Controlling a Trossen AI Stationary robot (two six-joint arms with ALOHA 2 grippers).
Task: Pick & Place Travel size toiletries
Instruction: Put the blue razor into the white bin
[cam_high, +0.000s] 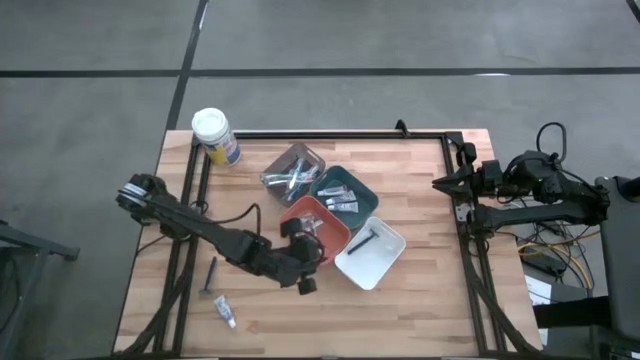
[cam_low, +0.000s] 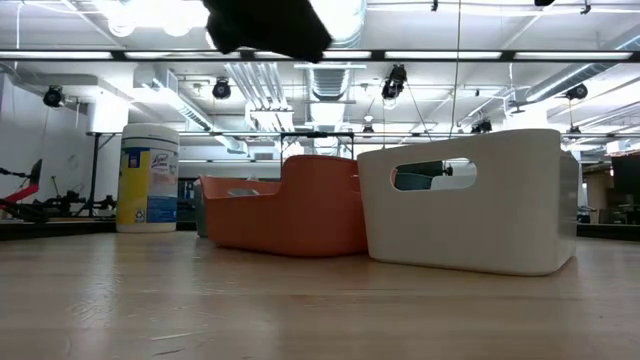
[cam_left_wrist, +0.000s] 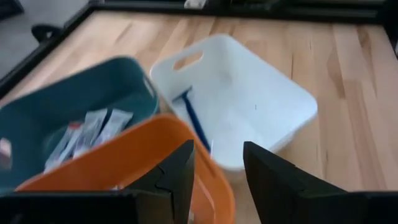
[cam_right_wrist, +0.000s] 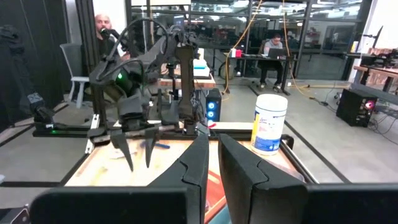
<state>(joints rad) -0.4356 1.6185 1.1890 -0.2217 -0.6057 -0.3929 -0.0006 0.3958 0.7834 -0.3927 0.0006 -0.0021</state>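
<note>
Left gripper (cam_high: 305, 270) over front edge of orange tray (cam_high: 314, 226), fingers (cam_left_wrist: 176, 177) parted narrow, nothing between them. Hangs above table (cam_high: 420, 300), clear of tray rim.

Below it in wrist view: orange tray rim closest, then teal tray (cam_left_wrist: 74, 99) and white tray (cam_left_wrist: 249, 106) side by side.

Toiletries:
- blue razor (cam_left_wrist: 194, 121) lying in white tray, shows dark from above
- small packets (cam_left_wrist: 93, 127) in teal tray
- several sticks and tubes in clear tray (cam_high: 293, 172) at back of cluster
- contents of orange tray mostly hidden by gripper
- dark long-handled piece (cam_high: 211, 274) loose on table, left of arm
- small white tube (cam_high: 225, 311) loose near front-left, just beside that piece

Four trays touching in tight cluster, mid-table. Canister (cam_high: 215, 136) at back-left corner, upright, well apart from trays.

Right gripper (cam_right_wrist: 211, 165) parked just inside right edge of table, fingers nearly together, empty.

Two persons in room behind, seen from right wrist.
</note>
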